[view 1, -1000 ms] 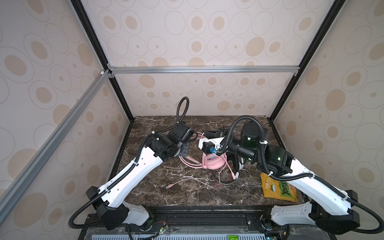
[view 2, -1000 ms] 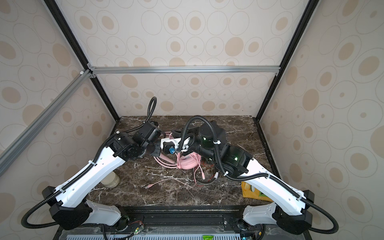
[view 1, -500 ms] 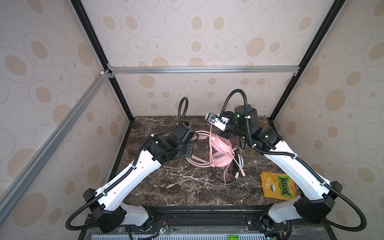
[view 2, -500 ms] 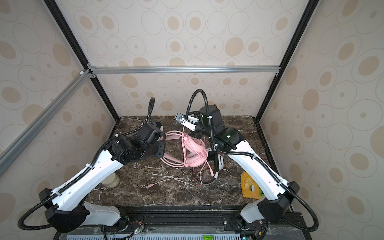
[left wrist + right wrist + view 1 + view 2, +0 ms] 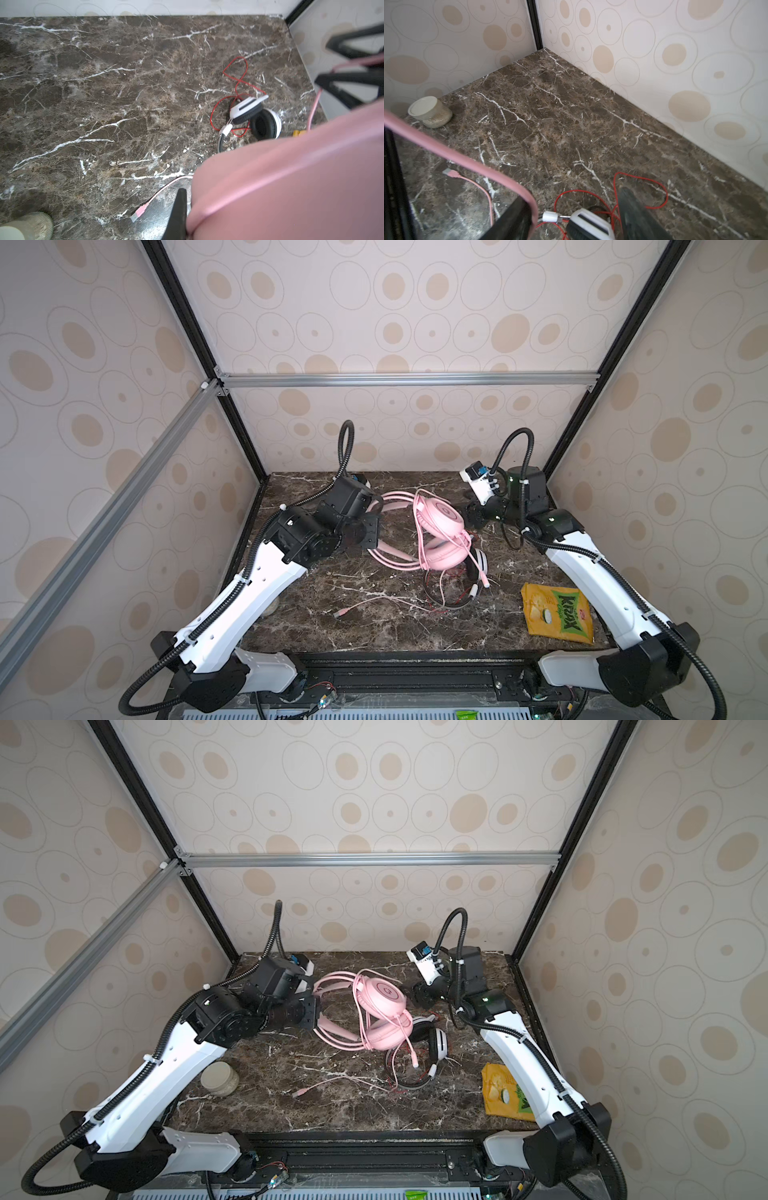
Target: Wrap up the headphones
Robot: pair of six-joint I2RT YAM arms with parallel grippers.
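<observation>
Grip of left gripper [image 5: 369, 531] clenched on the headband of the pink headset [image 5: 440, 516], held at the middle of the table [image 5: 374, 626], lower ear cup overlapping the white-and-black headset [image 5: 480, 563] in both top views. Right gripper [image 5: 472, 516] just beside the upper pink ear cup, jaws spread wide in the right wrist view, released, pink cable [image 5: 456, 158] draped across one finger [image 5: 512, 220]. Red cable [image 5: 211, 118] looped loose on the marble beside the white-and-black headset, pink plug [image 5: 138, 214] flat toward the front edge, chip bag [image 5: 557, 614] and cup [image 5: 220, 1078] well apart at opposite sides.
</observation>
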